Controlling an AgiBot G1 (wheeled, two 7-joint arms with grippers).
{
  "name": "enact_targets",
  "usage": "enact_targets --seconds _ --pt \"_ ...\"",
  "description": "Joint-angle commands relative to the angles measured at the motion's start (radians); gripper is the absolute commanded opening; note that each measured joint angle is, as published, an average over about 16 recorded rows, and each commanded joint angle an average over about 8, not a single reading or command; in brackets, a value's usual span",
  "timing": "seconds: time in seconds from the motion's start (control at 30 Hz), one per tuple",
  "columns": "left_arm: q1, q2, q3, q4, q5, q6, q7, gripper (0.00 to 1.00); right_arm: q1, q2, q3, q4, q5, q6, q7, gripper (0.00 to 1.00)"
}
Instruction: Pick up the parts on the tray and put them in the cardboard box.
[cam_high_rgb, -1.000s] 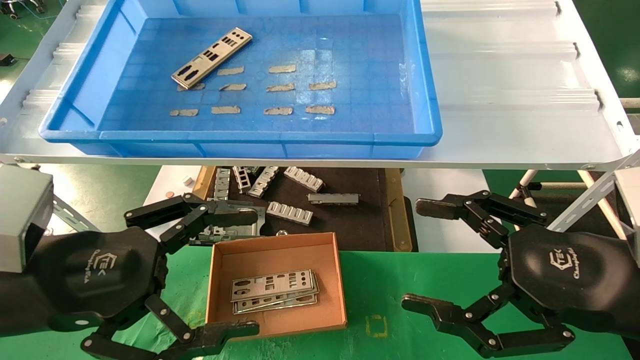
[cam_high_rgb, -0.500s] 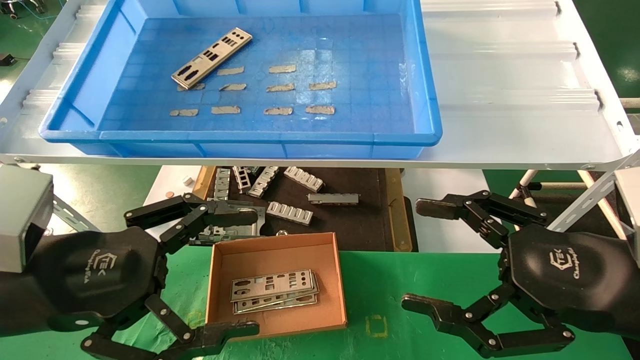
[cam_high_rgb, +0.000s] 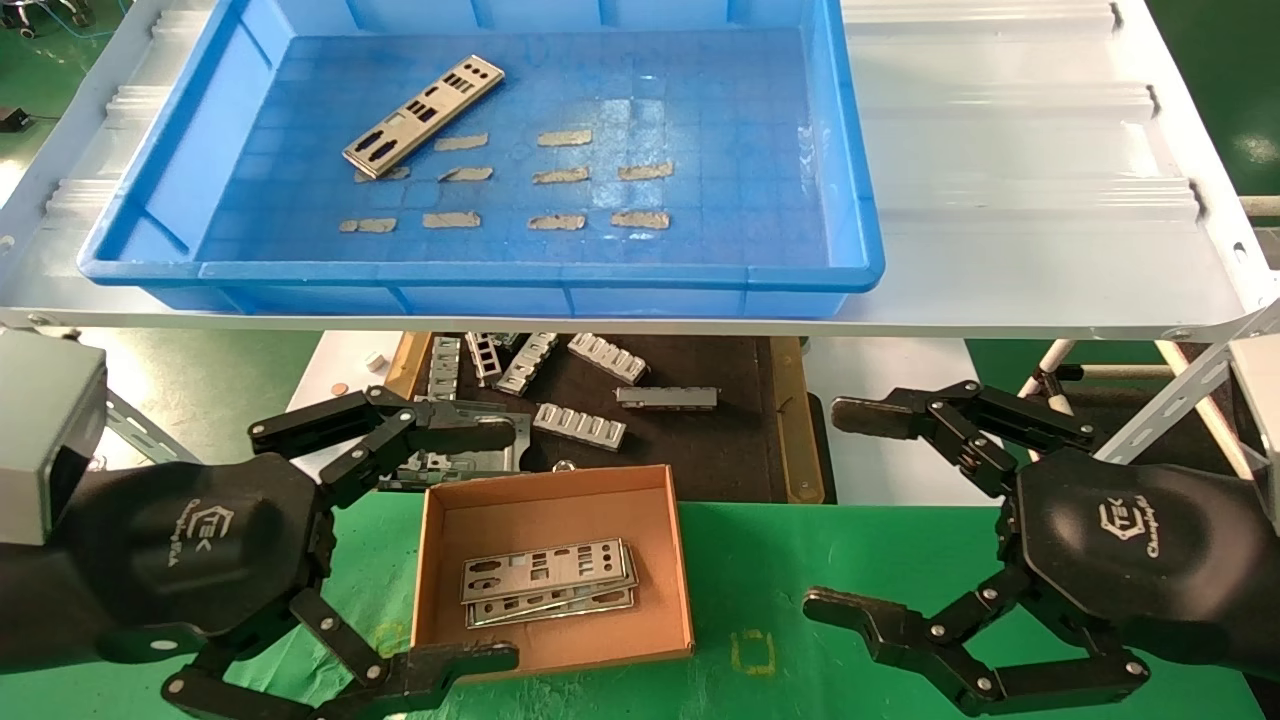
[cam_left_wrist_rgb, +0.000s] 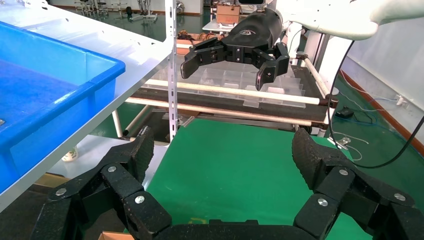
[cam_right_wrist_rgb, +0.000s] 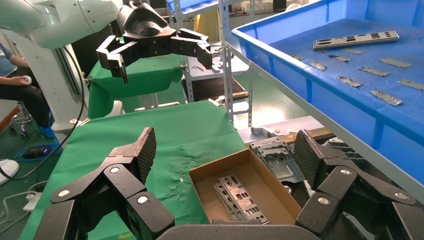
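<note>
Nothing has moved since the earlier frames. The left gripper (cam_high_rgb: 430, 545), lower left of the head view, and the right gripper (cam_high_rgb: 855, 510), lower right, both hang with fingers spread wide, holding nothing. One silver-grey punched part (cam_high_rgb: 423, 115) lies diagonally in the upper left of the blue tray (cam_high_rgb: 480, 272), among grey patches (cam_high_rgb: 560, 175). The brown cardboard box (cam_high_rgb: 430, 570), bottom centre on green cloth (cam_high_rgb: 800, 560), holds a stack of parts (cam_high_rgb: 548, 582).
</note>
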Motion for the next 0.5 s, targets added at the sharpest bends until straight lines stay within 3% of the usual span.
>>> enact_targets --seconds 0.03,0.5 --pt "0.000 0.000 0.000 0.000 0.000 0.000 0.000 1.00 0.000 0.000 0.000 0.000 0.000 0.000 0.000 1.00" --pt "0.000 0.000 0.000 0.000 0.000 0.000 0.000 1.00 0.000 0.000 0.000 0.000 0.000 0.000 0.000 1.00"
